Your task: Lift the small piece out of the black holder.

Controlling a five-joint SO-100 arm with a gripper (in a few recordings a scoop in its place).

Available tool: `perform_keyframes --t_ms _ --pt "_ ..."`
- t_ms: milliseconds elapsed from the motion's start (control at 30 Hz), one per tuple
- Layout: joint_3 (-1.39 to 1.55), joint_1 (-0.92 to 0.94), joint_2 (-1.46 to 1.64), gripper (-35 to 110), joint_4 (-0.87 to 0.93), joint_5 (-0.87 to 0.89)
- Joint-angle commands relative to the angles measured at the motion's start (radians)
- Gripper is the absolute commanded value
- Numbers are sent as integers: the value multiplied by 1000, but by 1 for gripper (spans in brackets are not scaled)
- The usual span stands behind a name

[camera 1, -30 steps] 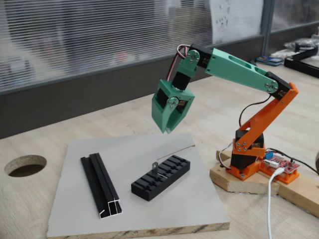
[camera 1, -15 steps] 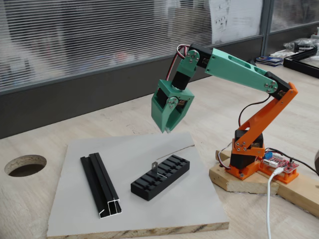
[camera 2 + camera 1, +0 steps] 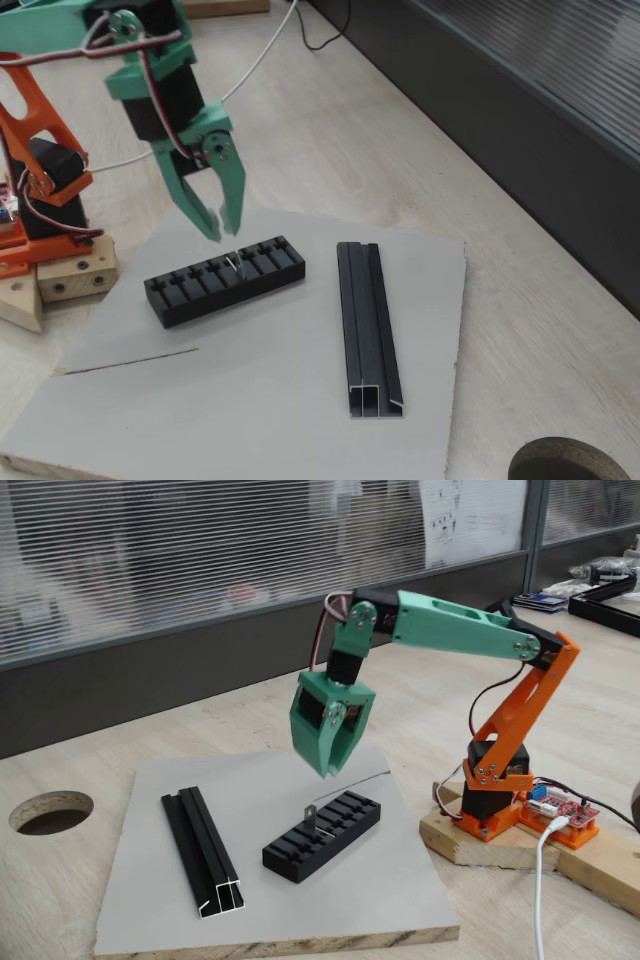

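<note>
small piece upright in black holder, bent end seemingly up; gripper above, fingers narrowly parted, empty.

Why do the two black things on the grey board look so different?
The holder is a short, chunky block, while the rail is long and thin. The holder has a row of slots across its top; the rail has grooves running along its length. The holder has a small piece standing in it; nothing sits on the rail. Both are black and lie flat on the grey board, apart from each other.
</note>
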Motion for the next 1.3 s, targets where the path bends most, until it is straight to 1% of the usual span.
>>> perform_keyframes --t_ms 0,167,333,400,667,933,1200,1267 --pt "-15 -51 -26 13 3 -3" --pt "-5 -51 -66 14 3 -35" --pt "-18 -38 -100 14 2 -238" --pt "-18 -38 -100 14 2 -287" --pt "-21 -46 -100 14 0 -293" --pt "-15 -51 -100 14 -144 -290" --pt "-5 -40 -98 14 -138 -290" --pt "-5 -40 -89 17 -138 -290"
